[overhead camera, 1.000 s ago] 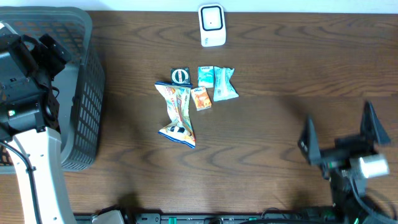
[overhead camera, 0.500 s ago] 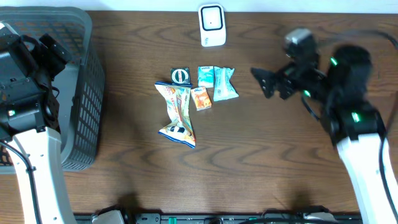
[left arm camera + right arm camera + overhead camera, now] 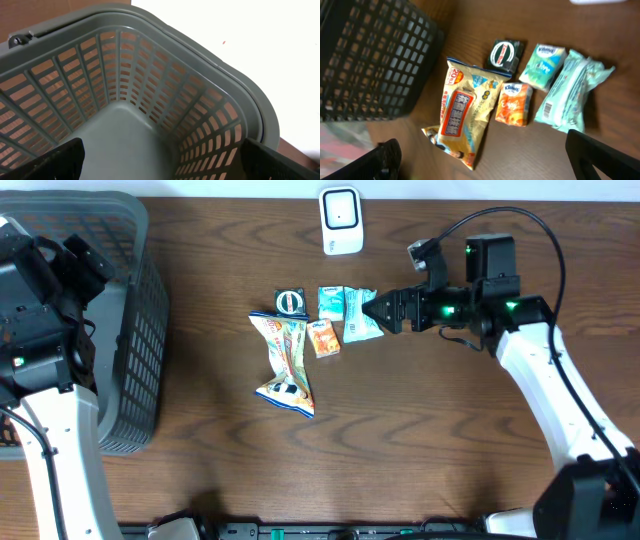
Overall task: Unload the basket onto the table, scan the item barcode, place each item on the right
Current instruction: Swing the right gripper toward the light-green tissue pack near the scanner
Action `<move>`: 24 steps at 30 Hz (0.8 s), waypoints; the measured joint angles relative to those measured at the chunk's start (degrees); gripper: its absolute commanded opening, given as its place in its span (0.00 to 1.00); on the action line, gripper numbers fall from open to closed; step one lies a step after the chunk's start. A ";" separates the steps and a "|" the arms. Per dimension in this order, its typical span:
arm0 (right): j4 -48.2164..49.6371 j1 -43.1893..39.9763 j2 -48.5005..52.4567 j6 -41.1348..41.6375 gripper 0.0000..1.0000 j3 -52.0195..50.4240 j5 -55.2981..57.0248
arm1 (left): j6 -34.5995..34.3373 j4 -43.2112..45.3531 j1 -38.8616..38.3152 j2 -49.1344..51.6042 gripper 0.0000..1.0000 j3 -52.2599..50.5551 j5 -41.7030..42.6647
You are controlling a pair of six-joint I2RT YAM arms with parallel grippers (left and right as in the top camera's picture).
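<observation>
Right gripper [image 3: 381, 311], jaws apart, hovers at 3 o'clock of the pale-green pack [image 3: 360, 318], the cluster's right edge; scanner [image 3: 340, 222] lies toward its 12 o'clock, open table [image 3: 400, 442] at 6. Left gripper [image 3: 160, 165], jaws apart, hangs over the basket [image 3: 140, 350].

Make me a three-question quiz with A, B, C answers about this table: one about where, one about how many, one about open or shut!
1. Where is the white scanner? A on a chair; B near the table's far edge; C in a drawer.
2. How many packets lie on the table? A two; B five; C nine.
3. The right end effector is: A open; B shut on a packet; C shut, empty.
Answers: B, it stands beyond the packets; B, five show; A, its fingers stand wide apart.
</observation>
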 measured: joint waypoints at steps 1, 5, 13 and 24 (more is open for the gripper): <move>0.07 0.00 0.81 1.33 0.99 0.02 -0.31 | -0.02 0.00 0.00 0.00 0.98 0.00 0.00; 0.37 0.00 2.54 5.33 0.99 0.02 -0.63 | -0.02 0.00 0.00 0.00 0.98 0.00 0.00; 5.20 0.48 3.13 13.53 0.99 0.04 0.31 | 0.00 0.00 0.00 0.00 0.98 0.00 0.00; 16.33 0.79 3.15 19.96 0.99 0.17 1.05 | 0.00 0.02 0.00 0.00 0.98 0.00 0.00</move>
